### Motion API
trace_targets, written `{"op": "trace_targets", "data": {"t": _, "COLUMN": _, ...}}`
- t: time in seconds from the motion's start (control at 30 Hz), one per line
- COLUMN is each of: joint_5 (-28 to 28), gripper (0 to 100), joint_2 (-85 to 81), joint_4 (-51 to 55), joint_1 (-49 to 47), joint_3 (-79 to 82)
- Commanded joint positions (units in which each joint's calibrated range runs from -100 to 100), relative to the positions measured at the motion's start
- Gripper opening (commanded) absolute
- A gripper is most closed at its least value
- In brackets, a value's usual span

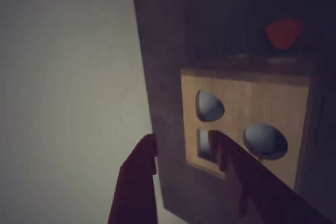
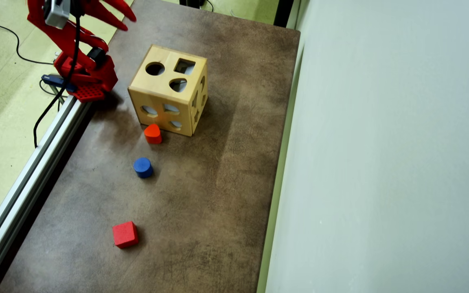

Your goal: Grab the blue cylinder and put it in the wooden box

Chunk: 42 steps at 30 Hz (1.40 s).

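Note:
The blue cylinder (image 2: 143, 167) stands upright on the brown table, in front of the wooden box (image 2: 168, 95) in the overhead view. It does not show in the wrist view. The box has round, square and half-round cut-outs and also shows in the wrist view (image 1: 239, 103). My red gripper (image 2: 128, 23) is open and empty, raised at the table's far left edge, behind the box and far from the cylinder. In the wrist view the gripper (image 1: 182, 139) points towards the box's top face.
An orange-red rounded block (image 2: 152, 133) sits against the box's front; it shows in the wrist view (image 1: 283, 32). A red cube (image 2: 125, 234) lies nearer the front. An aluminium rail (image 2: 27, 179) runs along the table's left edge, a pale wall (image 2: 381, 162) along the right.

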Motion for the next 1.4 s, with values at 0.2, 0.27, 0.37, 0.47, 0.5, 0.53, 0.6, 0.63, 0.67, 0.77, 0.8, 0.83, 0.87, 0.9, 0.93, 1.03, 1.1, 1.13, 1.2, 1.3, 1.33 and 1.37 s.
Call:
{"op": "trace_targets", "data": {"t": 0.2, "joint_5": 7.0, "gripper": 17, "joint_2": 19.0, "joint_4": -1.6, "joint_1": 13.9, "joint_3": -2.3}}
{"op": "trace_targets", "data": {"t": 0.27, "joint_5": 8.3, "gripper": 17, "joint_2": 22.1, "joint_4": -1.6, "joint_1": 15.1, "joint_3": -2.3}}
{"op": "trace_targets", "data": {"t": 0.37, "joint_5": 9.4, "gripper": 17, "joint_2": 26.0, "joint_4": -1.6, "joint_1": 16.2, "joint_3": -2.3}}
{"op": "trace_targets", "data": {"t": 0.47, "joint_5": 10.1, "gripper": 17, "joint_2": 29.8, "joint_4": -1.7, "joint_1": 17.0, "joint_3": -2.3}}
{"op": "trace_targets", "data": {"t": 0.5, "joint_5": 10.4, "gripper": 17, "joint_2": 31.0, "joint_4": -1.7, "joint_1": 17.1, "joint_3": -2.3}}
{"op": "trace_targets", "data": {"t": 0.53, "joint_5": 10.7, "gripper": 17, "joint_2": 32.0, "joint_4": -1.7, "joint_1": 17.1, "joint_3": -2.3}}
{"op": "trace_targets", "data": {"t": 0.6, "joint_5": 11.4, "gripper": 18, "joint_2": 33.9, "joint_4": -1.8, "joint_1": 17.1, "joint_3": -2.3}}
{"op": "trace_targets", "data": {"t": 0.63, "joint_5": 11.6, "gripper": 19, "joint_2": 34.9, "joint_4": -2.1, "joint_1": 17.1, "joint_3": -2.3}}
{"op": "trace_targets", "data": {"t": 0.67, "joint_5": 11.8, "gripper": 21, "joint_2": 35.7, "joint_4": -3.0, "joint_1": 17.1, "joint_3": -2.3}}
{"op": "trace_targets", "data": {"t": 0.77, "joint_5": 12.0, "gripper": 28, "joint_2": 36.7, "joint_4": -6.3, "joint_1": 18.0, "joint_3": -2.2}}
{"op": "trace_targets", "data": {"t": 0.8, "joint_5": 12.0, "gripper": 29, "joint_2": 36.8, "joint_4": -7.3, "joint_1": 18.5, "joint_3": -2.1}}
{"op": "trace_targets", "data": {"t": 0.83, "joint_5": 12.0, "gripper": 29, "joint_2": 36.8, "joint_4": -8.1, "joint_1": 18.8, "joint_3": -1.8}}
{"op": "trace_targets", "data": {"t": 0.87, "joint_5": 12.0, "gripper": 29, "joint_2": 36.8, "joint_4": -8.8, "joint_1": 19.0, "joint_3": -1.4}}
{"op": "trace_targets", "data": {"t": 0.9, "joint_5": 12.0, "gripper": 29, "joint_2": 36.8, "joint_4": -9.2, "joint_1": 19.1, "joint_3": -1.3}}
{"op": "trace_targets", "data": {"t": 0.93, "joint_5": 12.0, "gripper": 29, "joint_2": 36.8, "joint_4": -9.5, "joint_1": 19.1, "joint_3": -1.2}}
{"op": "trace_targets", "data": {"t": 1.03, "joint_5": 12.0, "gripper": 29, "joint_2": 37.1, "joint_4": -9.6, "joint_1": 20.4, "joint_3": -1.2}}
{"op": "trace_targets", "data": {"t": 1.1, "joint_5": 12.0, "gripper": 30, "joint_2": 39.9, "joint_4": -9.7, "joint_1": 21.0, "joint_3": -1.6}}
{"op": "trace_targets", "data": {"t": 1.13, "joint_5": 12.0, "gripper": 30, "joint_2": 42.1, "joint_4": -10.1, "joint_1": 21.4, "joint_3": -1.9}}
{"op": "trace_targets", "data": {"t": 1.2, "joint_5": 12.0, "gripper": 30, "joint_2": 45.3, "joint_4": -11.7, "joint_1": 22.5, "joint_3": -2.2}}
{"op": "trace_targets", "data": {"t": 1.3, "joint_5": 12.0, "gripper": 30, "joint_2": 47.9, "joint_4": -14.7, "joint_1": 23.6, "joint_3": -1.9}}
{"op": "trace_targets", "data": {"t": 1.33, "joint_5": 12.1, "gripper": 30, "joint_2": 48.4, "joint_4": -15.7, "joint_1": 23.6, "joint_3": -1.4}}
{"op": "trace_targets", "data": {"t": 1.37, "joint_5": 12.3, "gripper": 30, "joint_2": 48.9, "joint_4": -16.4, "joint_1": 23.6, "joint_3": -1.3}}
